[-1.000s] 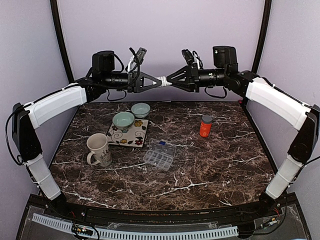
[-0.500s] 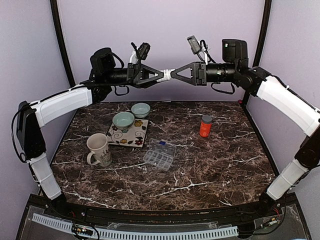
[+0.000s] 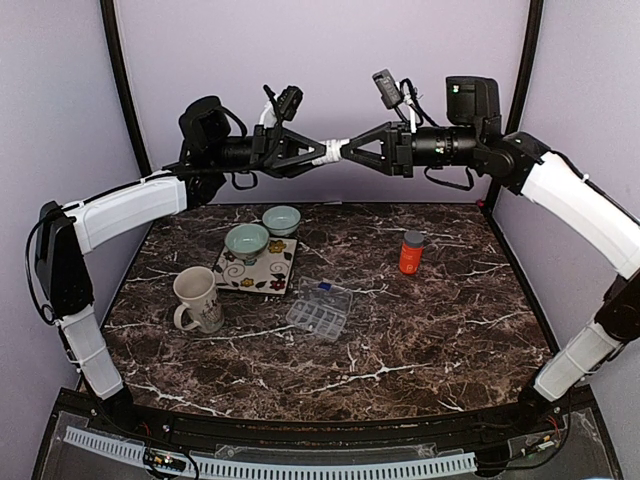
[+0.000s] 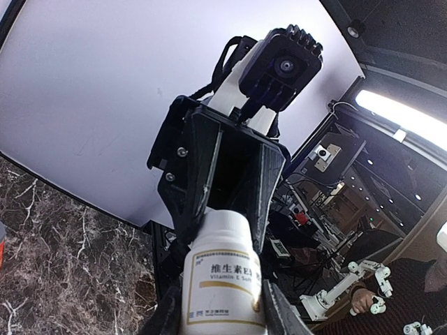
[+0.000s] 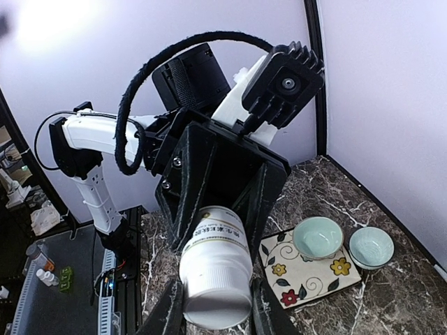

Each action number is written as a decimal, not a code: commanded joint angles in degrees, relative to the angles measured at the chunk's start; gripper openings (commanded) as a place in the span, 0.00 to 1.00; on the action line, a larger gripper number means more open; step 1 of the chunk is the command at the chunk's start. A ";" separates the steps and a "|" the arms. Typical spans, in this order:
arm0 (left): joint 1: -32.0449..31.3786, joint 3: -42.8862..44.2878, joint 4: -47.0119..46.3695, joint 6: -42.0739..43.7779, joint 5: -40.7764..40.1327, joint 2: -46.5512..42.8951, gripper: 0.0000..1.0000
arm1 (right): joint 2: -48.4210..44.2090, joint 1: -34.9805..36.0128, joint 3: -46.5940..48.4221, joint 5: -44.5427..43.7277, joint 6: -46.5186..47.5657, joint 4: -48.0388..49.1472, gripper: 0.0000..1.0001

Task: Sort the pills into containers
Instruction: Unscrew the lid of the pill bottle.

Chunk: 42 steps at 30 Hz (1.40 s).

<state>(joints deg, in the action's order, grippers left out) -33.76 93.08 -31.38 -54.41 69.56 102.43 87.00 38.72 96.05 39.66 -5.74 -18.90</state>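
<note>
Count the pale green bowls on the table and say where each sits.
2. One bowl sits on the flowered tile; the other bowl stands on the marble table beside the tile's far corner. None looks hidden.

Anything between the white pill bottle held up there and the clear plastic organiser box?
Nothing visible. The left gripper and right gripper hold the white pill bottle in the air; the clear plastic organiser box lies below, apart from the cream mug, floral tile and orange bottle.
</note>
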 commanded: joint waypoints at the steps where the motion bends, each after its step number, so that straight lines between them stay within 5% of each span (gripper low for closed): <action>1: 0.10 -0.47 -6.53 -0.23 1.19 -2.99 0.00 | -1.07 -0.14 -0.62 -1.12 -0.01 -2.77 0.31; 8: 0.10 -0.99 -2.19 3.99 0.30 -3.97 0.00 | -1.84 -0.14 -1.18 0.10 -2.11 -0.65 0.59; 21: 0.10 -0.93 13.69 21.00 -7.71 -6.32 0.00 | -5.90 -0.29 -6.22 0.93 -8.13 1.03 0.64; 36: -0.14 -2.09 19.13 32.00 -12.54 -7.35 0.00 | -2.04 -4.85 -9.08 6.19 -42.65 15.14 0.62; 42: -0.78 -2.17 21.60 35.24 -13.63 -7.82 0.00 | 0.54 -4.91 -7.66 7.09 -47.77 15.66 0.62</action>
<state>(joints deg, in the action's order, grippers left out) -34.00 91.29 -11.79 -23.07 56.75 98.37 86.32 34.11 86.89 44.84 -46.85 -7.27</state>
